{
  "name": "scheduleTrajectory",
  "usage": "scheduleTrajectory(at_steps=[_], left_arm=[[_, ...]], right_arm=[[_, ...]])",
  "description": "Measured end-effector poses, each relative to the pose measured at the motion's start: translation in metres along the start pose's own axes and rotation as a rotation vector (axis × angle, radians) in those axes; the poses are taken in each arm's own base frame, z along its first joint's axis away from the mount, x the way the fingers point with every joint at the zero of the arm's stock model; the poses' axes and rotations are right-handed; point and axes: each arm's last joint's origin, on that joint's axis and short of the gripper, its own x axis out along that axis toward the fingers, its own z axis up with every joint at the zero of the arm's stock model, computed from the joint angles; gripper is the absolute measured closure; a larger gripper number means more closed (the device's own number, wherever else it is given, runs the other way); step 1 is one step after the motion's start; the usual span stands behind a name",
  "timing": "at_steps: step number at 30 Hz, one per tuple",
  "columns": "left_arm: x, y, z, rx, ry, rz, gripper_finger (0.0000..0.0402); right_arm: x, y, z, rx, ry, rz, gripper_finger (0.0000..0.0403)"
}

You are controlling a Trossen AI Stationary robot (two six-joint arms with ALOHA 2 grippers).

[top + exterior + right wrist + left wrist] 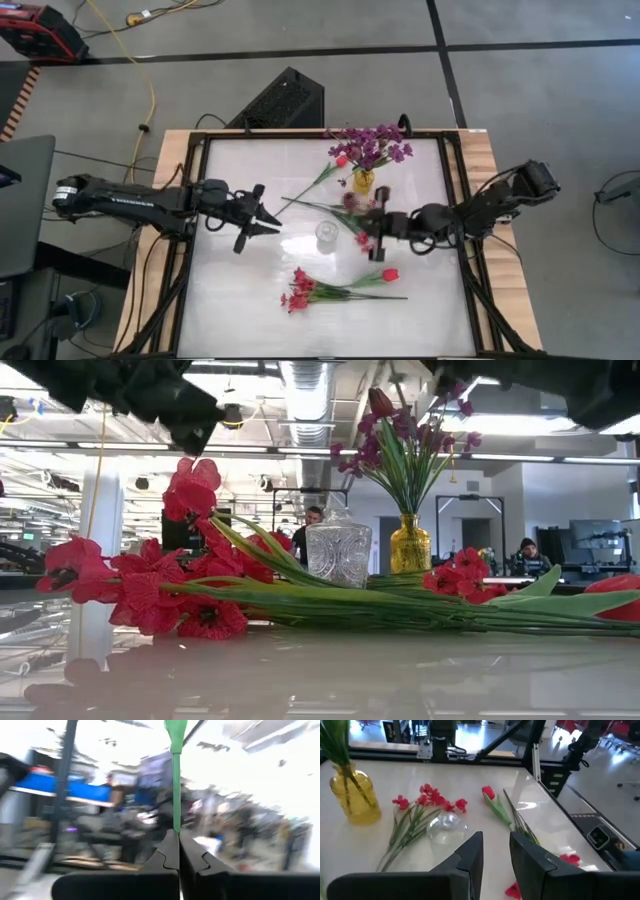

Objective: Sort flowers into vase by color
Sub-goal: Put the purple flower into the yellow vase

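Note:
A yellow vase (pixel 363 181) (pixel 410 544) (pixel 355 795) on the far half of the table holds purple flowers (pixel 372 146) (pixel 415 432), with a red bud (pixel 380 402) among them. An empty clear glass vase (pixel 326 236) (pixel 338 554) (pixel 447 826) stands mid-table. A red spray (pixel 431 800) lies beside it. Another red spray (pixel 298 291) (pixel 150 595) and a red tulip (pixel 390 274) (pixel 489 794) lie nearer. My left gripper (pixel 262 220) (pixel 496 855) hovers open, left of the clear vase. My right gripper (pixel 376 240) (pixel 178 832), right of that vase, is shut on a green stem. My right gripper pinches a thin green flower stem (pixel 176 820) between its two fingertips. The stem runs straight on past the fingertips to a green leaf (pixel 176 729) at the picture's edge. Its bloom is out of that view, so I cannot tell which flower it is.
Black frame rails run along the table's edges (pixel 460 200). A black box (pixel 285 100) sits past the far edge. A blurred dark-pink bloom (pixel 352 201) shows close to my right gripper. People sit in the room behind (pixel 527 550). Bare tabletop lies left of the clear vase.

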Motion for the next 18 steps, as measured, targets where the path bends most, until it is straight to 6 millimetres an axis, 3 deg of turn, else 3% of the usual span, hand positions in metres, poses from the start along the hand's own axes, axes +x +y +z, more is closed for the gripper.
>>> scheduleTrajectory(at_steps=[5, 10, 18], left_arm=[[0.001, 0.002, -0.016, 0.006, -0.035, 0.017, 0.0319], [0.003, 0.003, -0.022, -0.003, -0.038, 0.018, 0.0319], [0.005, 0.004, -0.024, 0.024, -0.02, 0.023, 0.0319]], right_arm=[[-0.009, -0.027, -0.009, -0.094, -0.055, -0.13, 0.0386], [-0.015, -0.054, -0.029, -0.148, 0.027, -0.219, 0.0386], [-0.034, -0.074, -0.04, -0.232, 0.038, -0.225, 0.0386]])
